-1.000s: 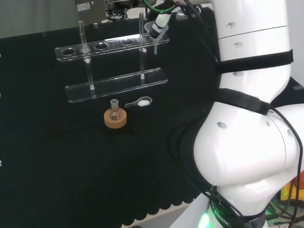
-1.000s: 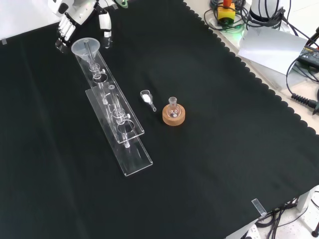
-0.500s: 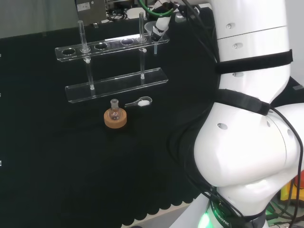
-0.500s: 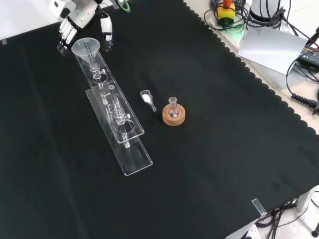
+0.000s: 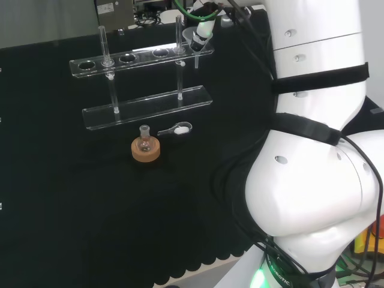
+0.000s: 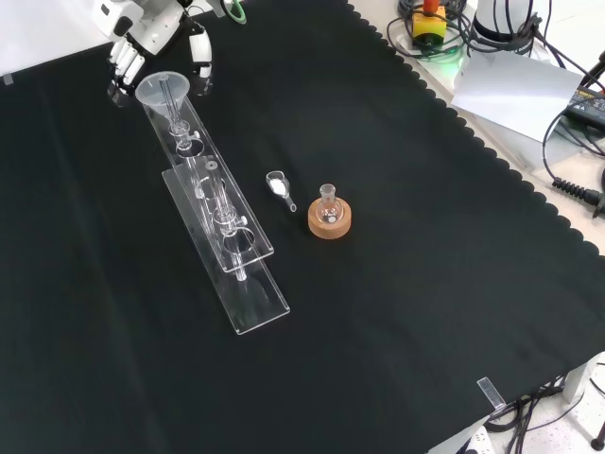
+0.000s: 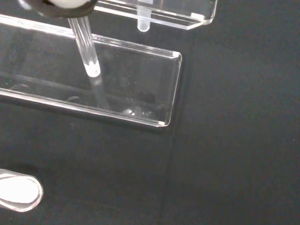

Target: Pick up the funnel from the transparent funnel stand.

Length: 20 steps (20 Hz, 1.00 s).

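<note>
**Funnel grab: tip and snag risks, plus parts count**

While the fingers sit either side of the funnel bowl, the risks are mostly about the stem and the rack.

Near to far, front view:
- 1 clear two-tier plastic funnel stand [image 6: 248,284]: base plate on the cloth, upper bar with holes, held up by thin clear posts. Runs from mid-cloth away toward the hand.
- 1 small round glass flask [image 6: 327,200] sitting on 1 cork ring stand [image 6: 330,223], well apart from the rack.
- 1 small clear scoop with white contents [image 6: 277,183], between flask and rack.
- 1 clear conical glass funnel [image 6: 163,90], seated in the far end hole of the upper bar, stem hanging down through it. Wrist view shows the stem tip [image 7: 93,69] above the base plate, not touching it.
- 1 black and white robot hand [image 6: 151,38] at the far end, fingers [image 6: 121,66] on one side of the bowl, thumb on the other, slightly curled. Can't tell if they touch the glass; it reads as unclosed.

What could go wrong:
- Lift off-vertical: stem binds in the hole, rack tips or drags.
- Closing off-centre: bowl rocks, funnel slips.
- Fingers clipping the nearby post: light rack shifts.
</note>
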Available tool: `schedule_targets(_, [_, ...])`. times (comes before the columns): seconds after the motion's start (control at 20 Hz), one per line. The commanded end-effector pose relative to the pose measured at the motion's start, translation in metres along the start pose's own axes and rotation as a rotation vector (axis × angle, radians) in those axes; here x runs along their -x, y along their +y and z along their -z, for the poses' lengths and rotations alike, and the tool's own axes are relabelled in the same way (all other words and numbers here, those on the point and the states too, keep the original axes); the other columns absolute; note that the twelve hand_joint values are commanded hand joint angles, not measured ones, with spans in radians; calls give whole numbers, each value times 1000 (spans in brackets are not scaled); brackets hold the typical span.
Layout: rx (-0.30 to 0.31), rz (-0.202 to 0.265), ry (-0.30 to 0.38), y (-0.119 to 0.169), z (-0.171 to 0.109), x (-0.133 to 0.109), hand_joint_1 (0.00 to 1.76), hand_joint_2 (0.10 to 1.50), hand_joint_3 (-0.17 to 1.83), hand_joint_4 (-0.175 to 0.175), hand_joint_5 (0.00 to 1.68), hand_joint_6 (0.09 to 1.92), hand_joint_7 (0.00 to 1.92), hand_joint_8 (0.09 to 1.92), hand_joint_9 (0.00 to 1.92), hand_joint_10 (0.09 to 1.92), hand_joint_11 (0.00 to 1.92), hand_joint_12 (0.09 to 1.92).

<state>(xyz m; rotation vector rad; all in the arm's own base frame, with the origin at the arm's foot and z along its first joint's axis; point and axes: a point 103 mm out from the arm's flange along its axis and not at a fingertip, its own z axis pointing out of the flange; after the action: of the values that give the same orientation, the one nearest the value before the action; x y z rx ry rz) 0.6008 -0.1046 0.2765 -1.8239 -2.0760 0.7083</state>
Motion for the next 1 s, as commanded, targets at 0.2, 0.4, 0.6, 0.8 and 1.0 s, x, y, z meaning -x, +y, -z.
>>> schedule_targets(0.2, [-34,-9,-37,3,-1,-5,743,727,389,-36,114,87,0,386,288,733,182,1410])
schedule_targets(0.4, [-39,-18,-53,3,1,-6,748,715,417,-36,126,87,0,422,323,713,181,1409])
schedule_targets(0.6, [-42,-21,-87,3,2,-6,758,702,453,-38,157,87,0,488,389,673,184,1406])
schedule_targets(0.8, [-42,-44,-127,2,3,-4,789,701,487,-40,226,87,14,581,481,632,197,1396])
schedule_targets(1.0, [-13,-52,-161,3,5,-11,815,708,508,-38,299,87,75,625,537,618,195,1385])
